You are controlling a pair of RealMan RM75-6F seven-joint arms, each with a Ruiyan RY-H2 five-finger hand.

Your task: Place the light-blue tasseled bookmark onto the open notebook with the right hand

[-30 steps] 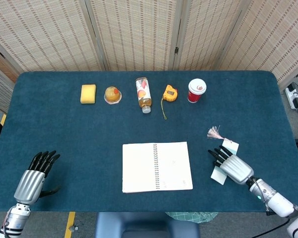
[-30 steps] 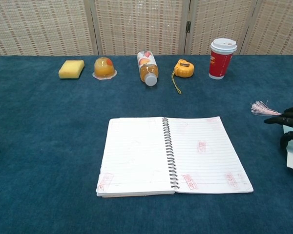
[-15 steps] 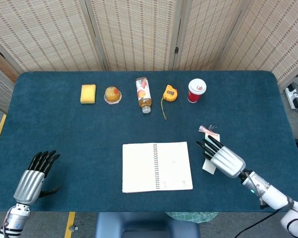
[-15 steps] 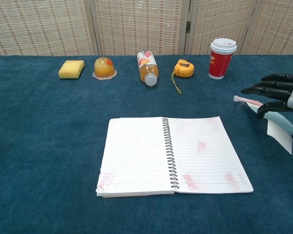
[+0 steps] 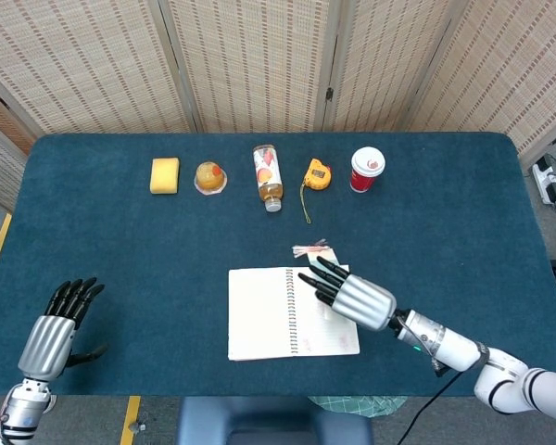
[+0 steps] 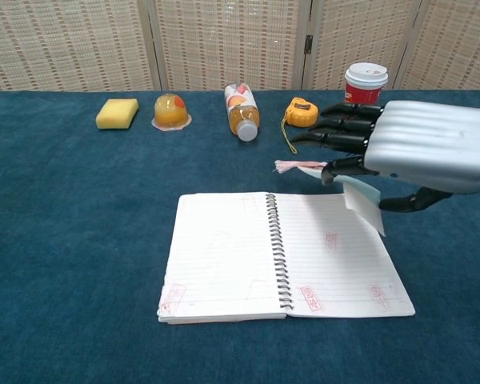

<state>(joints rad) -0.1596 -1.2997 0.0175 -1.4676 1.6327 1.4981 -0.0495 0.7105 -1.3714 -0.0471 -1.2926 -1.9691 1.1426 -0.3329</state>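
From the head view, the right hand hangs over the right page of the notebook, its dark fingers reaching toward the top edge of the page. The bookmark is held under those fingers; its pink tassel sticks out just past the notebook's top edge, above bare desk. The notebook lies open near the front edge of the desk, with wide blue room to its left and right. The left hand sits at the front left corner, well apart, fingers straight and slightly spread, holding nothing. Along the far side stand a sponge, a jelly cup, a bottle on its side, a tape measure and a red cup, all well apart from the notebook.

From the chest view, the right hand is raised over the right page, the fingers nearly straight, pinching the bookmark against the thumb. The light-blue strip hangs tilted down toward the page; whether its lower corner touches the paper cannot be told. The tassel points left, beyond the notebook's far edge. The left hand does not show here.
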